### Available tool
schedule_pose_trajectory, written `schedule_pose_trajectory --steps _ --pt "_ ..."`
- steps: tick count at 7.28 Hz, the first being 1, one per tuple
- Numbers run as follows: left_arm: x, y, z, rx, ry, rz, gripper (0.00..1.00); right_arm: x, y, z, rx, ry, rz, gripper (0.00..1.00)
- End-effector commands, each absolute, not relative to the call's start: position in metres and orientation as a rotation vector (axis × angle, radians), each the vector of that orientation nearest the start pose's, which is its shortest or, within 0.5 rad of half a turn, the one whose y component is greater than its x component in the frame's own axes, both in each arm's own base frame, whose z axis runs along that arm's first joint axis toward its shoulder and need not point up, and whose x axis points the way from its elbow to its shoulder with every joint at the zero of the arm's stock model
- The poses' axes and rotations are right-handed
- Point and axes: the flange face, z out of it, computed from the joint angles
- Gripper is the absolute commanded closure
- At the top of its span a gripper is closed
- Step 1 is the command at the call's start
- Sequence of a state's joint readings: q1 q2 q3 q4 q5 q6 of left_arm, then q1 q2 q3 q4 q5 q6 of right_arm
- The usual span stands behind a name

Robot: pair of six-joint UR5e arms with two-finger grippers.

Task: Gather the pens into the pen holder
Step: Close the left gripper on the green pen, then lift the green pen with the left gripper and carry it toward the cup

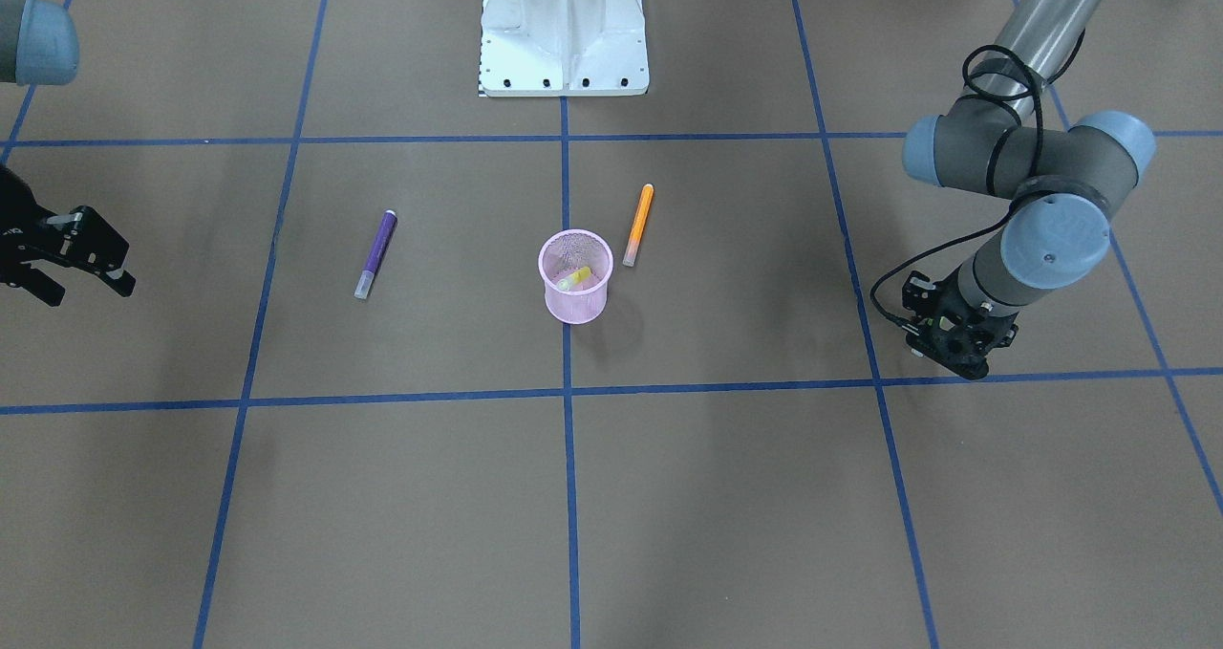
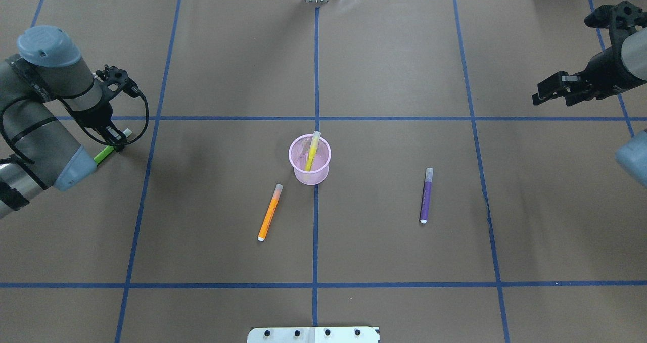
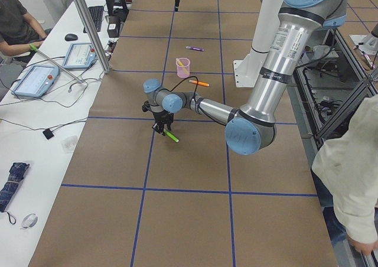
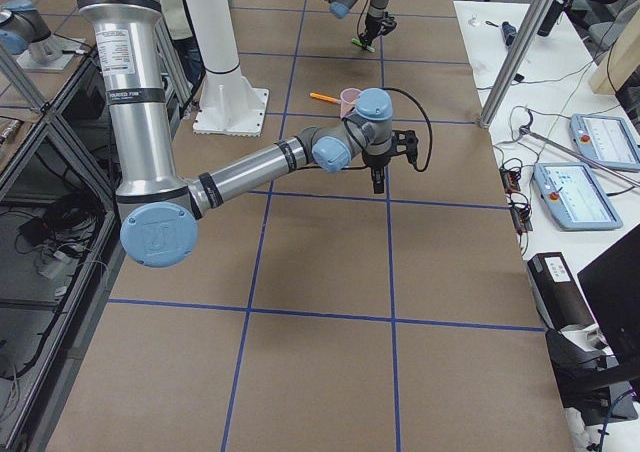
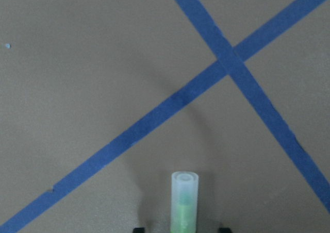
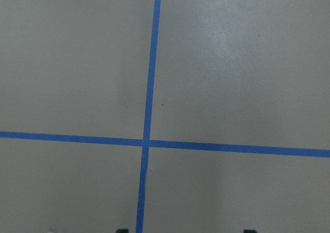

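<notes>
Pink wire mesh marks the pen holder (image 1: 575, 295), upright near the middle of the paper-covered table (image 1: 726, 496).

**Front-facing view.** The yellow pen (image 1: 574, 279) leans inside the holder, so one pen counts as collected. The orange pen (image 1: 638, 225) lies just beside the holder without touching it. The purple pen (image 1: 375, 253) lies well apart on the other side. The left gripper (image 1: 955, 341) is low at the view's right, its jaws still closing around the green pen. The right gripper (image 1: 72, 257), at the left edge, has its jaws spread and carries nothing.

**Overhead view.** The green pen (image 2: 104, 154) juts out from under the left gripper, well apart from the holder. Four pens show in all.

**Left side view.** The green pen lies on the table under the near arm's gripper.

**Right side view.** The near arm's gripper points down over bare table, well clear of the loose pens.

**Left wrist view.** The green pen's pale cap sits between the two fingertips at the lower edge, and the jaws are still closing on its barrel.

**Right wrist view.** Only taped table shows, the fingertips wide apart with nothing between them.

By this evidence one pen is stowed and one is about to be grasped for carriage to the holder. The orange and purple pens remain to be picked.
</notes>
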State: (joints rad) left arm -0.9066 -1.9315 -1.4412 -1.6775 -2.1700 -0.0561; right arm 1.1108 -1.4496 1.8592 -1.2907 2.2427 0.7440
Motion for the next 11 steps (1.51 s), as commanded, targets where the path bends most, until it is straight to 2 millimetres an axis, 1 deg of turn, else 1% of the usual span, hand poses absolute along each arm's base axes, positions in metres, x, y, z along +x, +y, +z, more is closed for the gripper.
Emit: schedule_pose_trajectory --steps 1,2,3,4,5,6,7,8,9,10,11 --pt "0.345 -0.553 0.512 0.051 0.774 0.689 1.00 -0.174 -0.513 0.424 0.183 -0.906 0.032 0.20" --pt "0.343 -0.556 0.499 0.071 0.786 0.690 1.00 -0.174 -0.513 0.422 0.185 -0.908 0.031 0.20" --pt "0.346 -0.560 0.476 0.065 0.821 0.626 1.00 -0.174 -0.513 0.421 0.188 -0.910 0.030 0.20" --pt "0.351 -0.571 0.432 0.097 0.868 0.603 1.00 -0.173 -0.513 0.421 0.188 -0.909 0.031 0.20" --pt "0.350 -0.573 0.384 0.138 0.895 0.573 1.00 -0.172 -0.513 0.419 0.193 -0.911 0.031 0.20" --pt "0.348 -0.564 0.328 0.198 0.916 0.508 1.00 -0.171 -0.513 0.420 0.192 -0.911 0.033 0.20" --pt "0.369 -0.561 0.256 0.296 0.915 0.469 1.00 -0.169 -0.514 0.420 0.195 -0.912 0.036 0.20" --pt "0.416 -0.534 0.206 0.370 0.911 0.515 1.00 -0.167 -0.514 0.420 0.196 -0.912 0.039 0.20" --pt "0.450 -0.512 0.158 0.435 0.919 0.509 1.00 -0.167 -0.514 0.420 0.197 -0.911 0.039 0.19" --pt "0.480 -0.493 0.116 0.494 0.922 0.449 1.00 -0.168 -0.514 0.421 0.197 -0.910 0.040 0.19" --pt "0.497 -0.482 0.094 0.659 0.882 0.405 1.00 -0.168 -0.515 0.421 0.196 -0.909 0.039 0.19"
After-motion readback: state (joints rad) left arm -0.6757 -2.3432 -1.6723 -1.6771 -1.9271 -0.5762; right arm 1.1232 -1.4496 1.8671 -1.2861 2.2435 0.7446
